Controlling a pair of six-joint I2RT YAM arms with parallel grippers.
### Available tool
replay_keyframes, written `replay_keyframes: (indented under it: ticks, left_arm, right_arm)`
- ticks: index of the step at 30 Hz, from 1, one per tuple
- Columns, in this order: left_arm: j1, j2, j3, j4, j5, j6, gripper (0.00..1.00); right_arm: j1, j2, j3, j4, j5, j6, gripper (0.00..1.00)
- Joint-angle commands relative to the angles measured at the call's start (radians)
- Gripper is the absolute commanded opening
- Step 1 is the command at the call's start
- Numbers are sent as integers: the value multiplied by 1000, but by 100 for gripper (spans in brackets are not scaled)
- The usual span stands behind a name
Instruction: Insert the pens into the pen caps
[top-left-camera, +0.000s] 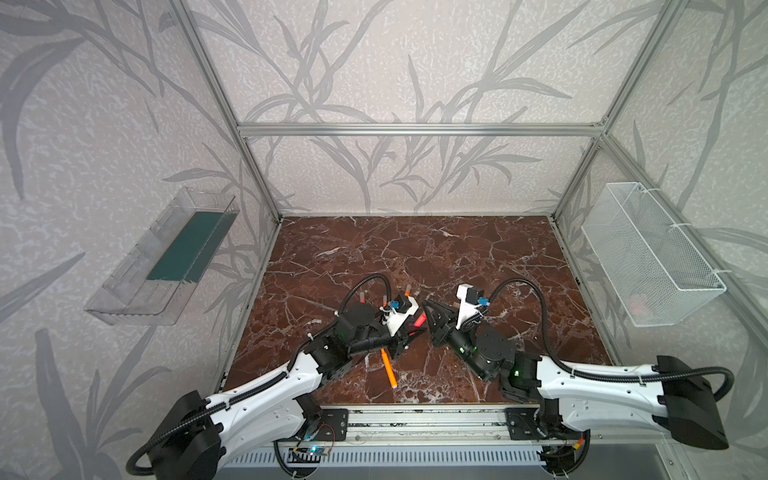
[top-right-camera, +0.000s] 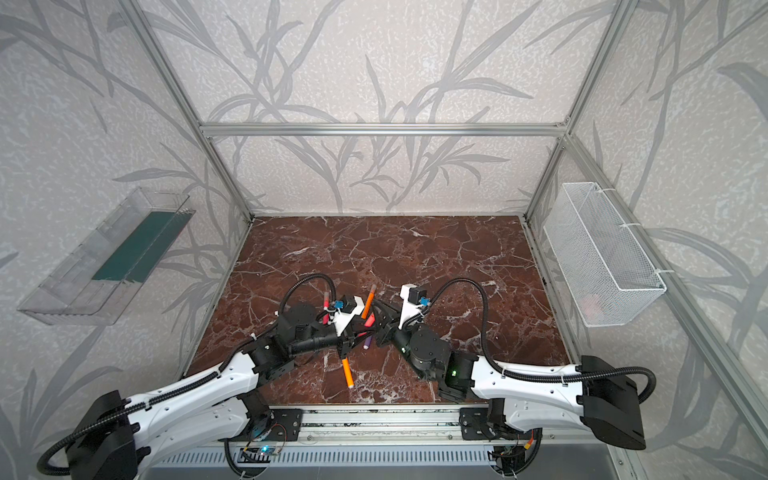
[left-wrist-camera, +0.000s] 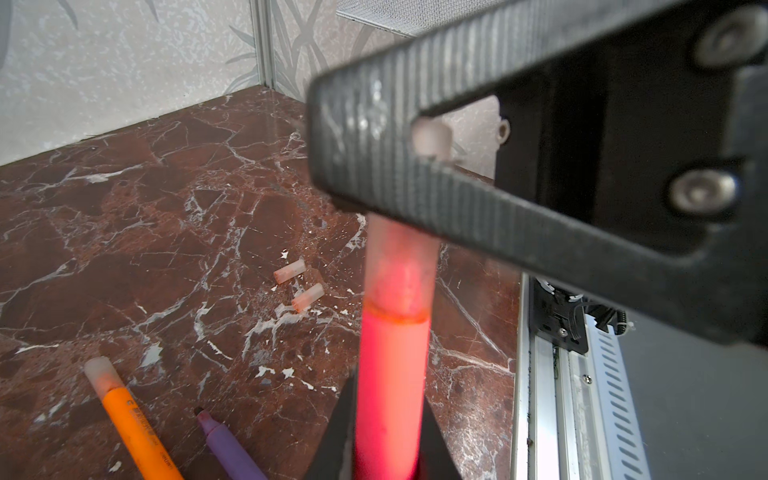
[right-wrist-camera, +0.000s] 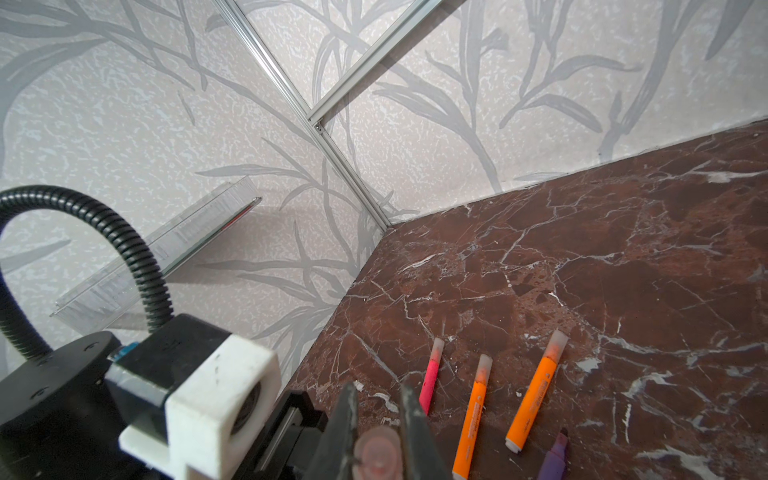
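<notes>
Found left gripper (left-wrist-camera: 388, 453) clamped on 1 pink pen (left-wrist-camera: 392, 374), right gripper (right-wrist-camera: 378, 403) pinching 1 pen cap (right-wrist-camera: 376, 454) at its tip. Judged both light, rigid, slippery; advised mid-barrel hold.

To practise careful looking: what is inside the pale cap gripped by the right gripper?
The pink pen, held by the left gripper: its colour shows through the cap. The right gripper covers the cap's far end, so how deep it sits is hidden.
</notes>
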Motion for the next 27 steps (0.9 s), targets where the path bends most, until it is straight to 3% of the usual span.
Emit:
replay_keyframes:
  ticks: [1,6,9,13,17,20,27]
  left_arm:
    - [114,-14,86,277,-324,-192,0]
    - [109,30,28,203,-240,-245,0]
    - [109,50,-40,201,-297,-289,0]
    - [112,83,-87,125,-460,-360,0]
    - [131,161,-43,-37,-623,-420,0]
    - [161,216,-21,-101,-684,-475,0]
    - [248,331,-5,-115,-688,-559,0]
  right_arm:
    - [99,-46,-68,-361,-105,-49,9]
    - [72,-194,-65,-461,-17,-105,35]
    - [42,-287,-73,-520,12,-124,55]
    - [14,-414,-98,-593,70,-157,72]
    - [-45,-524,-118,-705,110,-169,79]
    - [-126,-607,-144,-774,114,-182,84]
    - [-383,-703,-200,-853,39,-206,89]
